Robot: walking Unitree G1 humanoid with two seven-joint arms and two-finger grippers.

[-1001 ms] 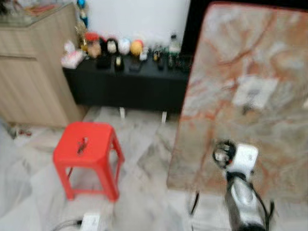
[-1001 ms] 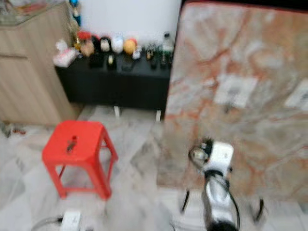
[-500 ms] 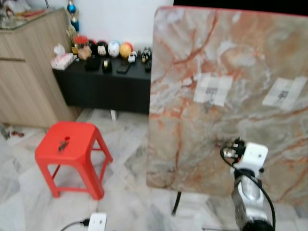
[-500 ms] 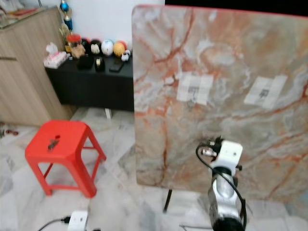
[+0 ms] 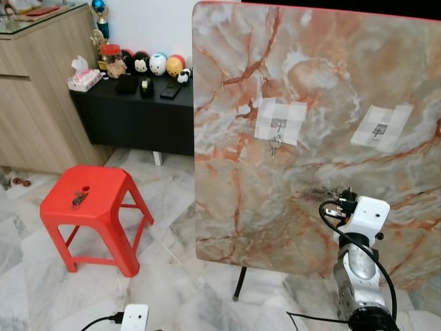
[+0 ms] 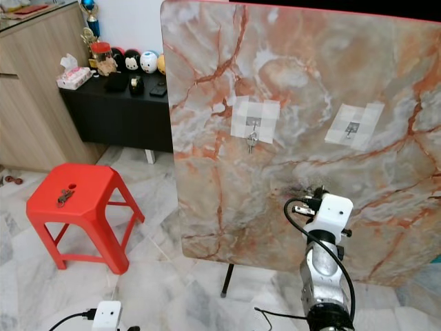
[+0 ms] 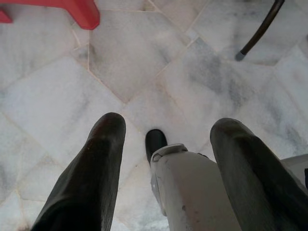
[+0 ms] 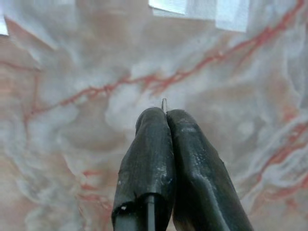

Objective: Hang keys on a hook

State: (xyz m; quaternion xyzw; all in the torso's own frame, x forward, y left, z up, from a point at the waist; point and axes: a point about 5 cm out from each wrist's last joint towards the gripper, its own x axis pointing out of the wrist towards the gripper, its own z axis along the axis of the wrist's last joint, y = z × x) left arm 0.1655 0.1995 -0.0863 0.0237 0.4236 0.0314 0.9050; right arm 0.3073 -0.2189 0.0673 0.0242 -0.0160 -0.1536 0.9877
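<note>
Marble board (image 5: 317, 138): upright on thin black legs, centre to right of the head views. Two taped patches on its face, each with a small hook.
Left hook (image 5: 277, 124): one key (image 5: 273, 143) already hanging from it.
Right hook (image 5: 380, 128): bare.
Right gripper (image 8: 165, 111): raised before the board's lower right, below the bare hook; fingers pressed together, pinching a thin metal sliver, apparently a key tip (image 8: 164, 104).
Left gripper (image 7: 166, 127): hanging idle over the marble floor (image 7: 120, 72), fingers spread, nothing between them.
Red stool (image 5: 93, 207): lower left; small dark object, possibly more keys (image 5: 78, 200), on its seat.
Step in hand, judged: carrying the pinched key to a hook.
Next move calls for: lifting the right gripper to the bare hook, aligning the key's ring over its prong, then parting the fingers.
</note>
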